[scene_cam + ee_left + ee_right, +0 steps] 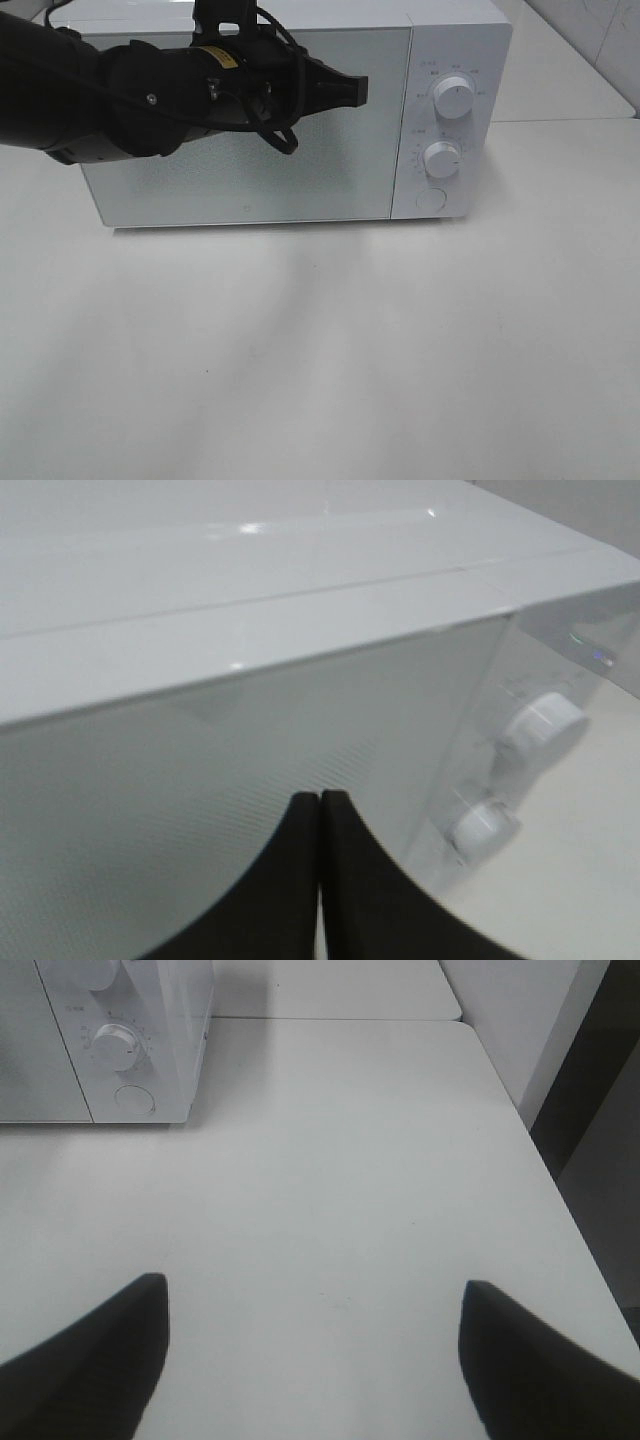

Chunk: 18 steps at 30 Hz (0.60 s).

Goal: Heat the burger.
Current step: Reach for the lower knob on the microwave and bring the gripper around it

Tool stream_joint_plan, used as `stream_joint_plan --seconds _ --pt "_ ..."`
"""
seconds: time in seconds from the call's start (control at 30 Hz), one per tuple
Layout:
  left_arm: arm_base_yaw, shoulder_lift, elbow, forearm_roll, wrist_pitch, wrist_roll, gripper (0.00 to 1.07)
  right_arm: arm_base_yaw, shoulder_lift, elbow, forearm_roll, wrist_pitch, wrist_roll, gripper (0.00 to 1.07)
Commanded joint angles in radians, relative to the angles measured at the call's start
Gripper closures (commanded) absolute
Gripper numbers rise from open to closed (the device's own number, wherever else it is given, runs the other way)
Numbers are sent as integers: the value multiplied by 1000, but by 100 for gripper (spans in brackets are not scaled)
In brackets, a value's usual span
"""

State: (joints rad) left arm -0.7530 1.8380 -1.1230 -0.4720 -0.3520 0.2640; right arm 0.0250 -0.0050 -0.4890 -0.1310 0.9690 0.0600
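Note:
The burger is not in view in any frame. A white microwave (300, 120) stands at the back of the table with its door shut; its inside cannot be seen. My left gripper (355, 90) is shut and empty, held in front of the upper right part of the door, its tip near the control panel. In the left wrist view the shut gripper (320, 800) points at the door (200, 810). My right gripper (315, 1295) is open and empty above the bare table, to the right of the microwave (120, 1040). It does not show in the high view.
The control panel has an upper knob (453, 97), a lower knob (441, 158) and a round button (430, 199). The white table (320, 350) ends at a right edge (540, 1160), with a dark gap beyond.

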Motion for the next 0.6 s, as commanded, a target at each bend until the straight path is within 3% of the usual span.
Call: stream_joint_plan --seconds 0.03,0.1,0.17,0.2,0.23,0.27,0.3,0.33,0.37,0.4,0.43,0.6 --pt "-12 -34 9 -15 91 4 103 -3 -29 1 5 -7 -4 31" --pt "-12 -58 9 -15 218 4 92 -3 -29 1 5 -7 -4 31" --pt "-12 -64 9 -15 258 4 88 -3 -29 1 5 -7 -4 31" --pt "-12 -78 9 -14 331 4 78 -3 -29 1 5 -7 -4 31" --pt "-12 -78 9 -14 331 4 78 -3 -29 1 5 -7 -4 31" --pt "-12 -88 9 -14 399 4 65 -3 -29 1 5 -7 -4 31" --pt "-12 -94 9 -14 429 4 58 -3 -29 1 5 -7 -4 31" --pt "-12 -94 9 -14 429 4 58 -3 -29 1 5 -7 -4 31" --pt "-12 -103 9 -12 509 4 44 -3 -29 1 5 -7 -4 31" --pt "-12 -103 9 -12 509 4 44 -3 -29 1 5 -7 -4 31" --pt "-12 -110 9 -12 590 1 33 -3 -29 1 5 -7 -4 31" --pt "-12 -123 9 -5 724 -14 28 -3 -29 1 5 -7 -4 31"
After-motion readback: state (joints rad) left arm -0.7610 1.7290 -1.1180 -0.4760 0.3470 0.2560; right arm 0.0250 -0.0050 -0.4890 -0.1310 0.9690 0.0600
